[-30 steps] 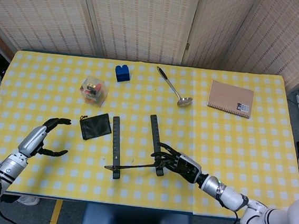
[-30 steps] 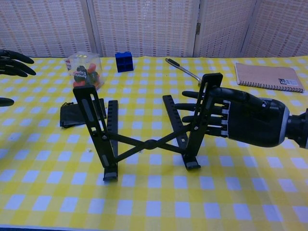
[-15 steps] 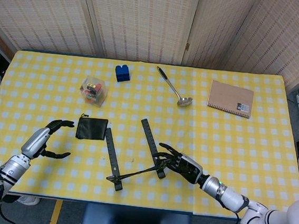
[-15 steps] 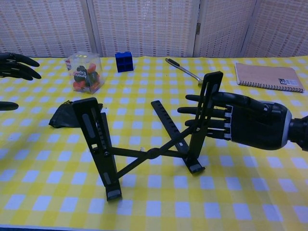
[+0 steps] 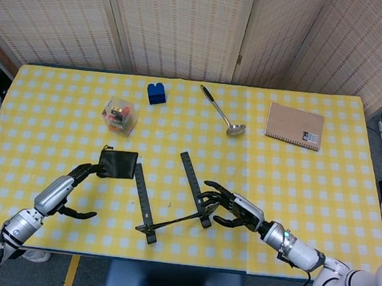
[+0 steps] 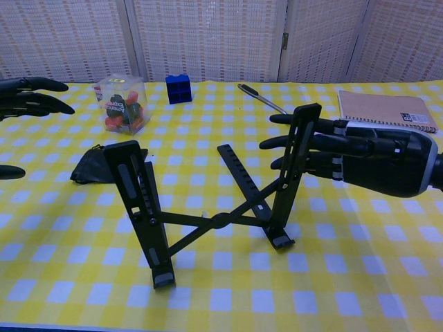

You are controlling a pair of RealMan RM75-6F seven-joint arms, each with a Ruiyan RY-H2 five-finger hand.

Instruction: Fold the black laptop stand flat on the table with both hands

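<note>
We note the laptop stand [image 6: 214,200] upright, unfolded; right hand [image 6: 346,158], fingers spread, touches its right upright. Left hand [image 6: 31,97] open, empty, well left of the stand.

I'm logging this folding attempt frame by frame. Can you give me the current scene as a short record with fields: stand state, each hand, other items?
stand: black laptop stand still unfolded, uprights raised, feet on the table
right hand: right hand fingers spread against the stand's right upright, holding nothing
left hand: left hand open, apart from the stand, beside the black pouch
other items: box of small toys, blue block, ladle, notebook
</note>
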